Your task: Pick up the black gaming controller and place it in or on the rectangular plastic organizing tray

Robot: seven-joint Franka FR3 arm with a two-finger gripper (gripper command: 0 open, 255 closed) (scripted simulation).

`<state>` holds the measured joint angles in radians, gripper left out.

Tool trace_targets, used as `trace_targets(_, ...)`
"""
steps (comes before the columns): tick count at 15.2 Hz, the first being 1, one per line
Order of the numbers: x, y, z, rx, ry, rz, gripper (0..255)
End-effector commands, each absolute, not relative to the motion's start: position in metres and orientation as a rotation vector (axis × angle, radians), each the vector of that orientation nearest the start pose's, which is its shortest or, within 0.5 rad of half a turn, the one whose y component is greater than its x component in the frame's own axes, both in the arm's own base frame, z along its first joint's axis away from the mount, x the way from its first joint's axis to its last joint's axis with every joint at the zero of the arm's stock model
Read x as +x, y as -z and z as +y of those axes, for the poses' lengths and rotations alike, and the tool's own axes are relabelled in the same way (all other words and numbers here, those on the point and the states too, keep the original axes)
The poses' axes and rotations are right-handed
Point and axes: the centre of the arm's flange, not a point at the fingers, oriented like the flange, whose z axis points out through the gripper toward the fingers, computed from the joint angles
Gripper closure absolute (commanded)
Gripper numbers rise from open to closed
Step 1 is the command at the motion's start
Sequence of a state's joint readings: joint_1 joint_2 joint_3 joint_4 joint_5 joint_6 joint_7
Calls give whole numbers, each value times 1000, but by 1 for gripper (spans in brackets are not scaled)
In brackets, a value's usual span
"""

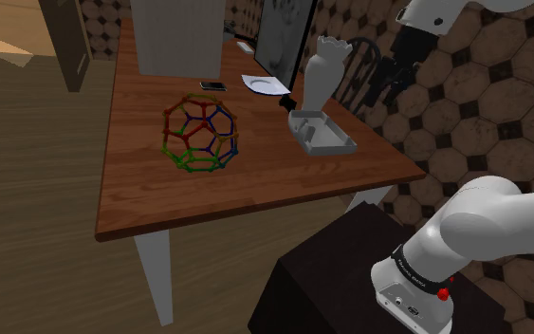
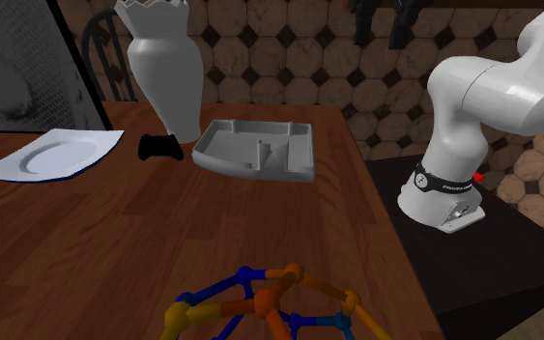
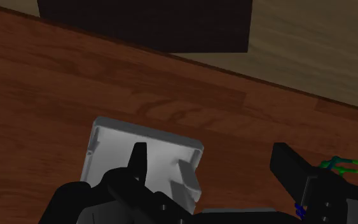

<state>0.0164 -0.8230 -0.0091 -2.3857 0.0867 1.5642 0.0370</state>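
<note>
The claw (image 3: 209, 151) is open and empty, its 2 fingers (image 3: 137, 160) well apart, above the grey tray (image 2: 257, 153). The black controller (image 2: 160, 148) rests on the tabletop (image 2: 115, 241) just beyond the tray from the stand (image 1: 322, 285), at the foot of the white vase (image 2: 163, 68), long axis across the second exterior view. Likely constraint: the vase crowds 1 side; open room lies toward the plate (image 2: 52, 155).
</note>
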Motion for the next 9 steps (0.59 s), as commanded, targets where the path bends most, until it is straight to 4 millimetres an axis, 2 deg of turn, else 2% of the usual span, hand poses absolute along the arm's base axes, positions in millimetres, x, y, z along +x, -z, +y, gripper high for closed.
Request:
trace_targets(1,296,-588,11,-3048,-1,40,0)
trace_targets(9,387,-548,-22,-3054,11,-8,0)
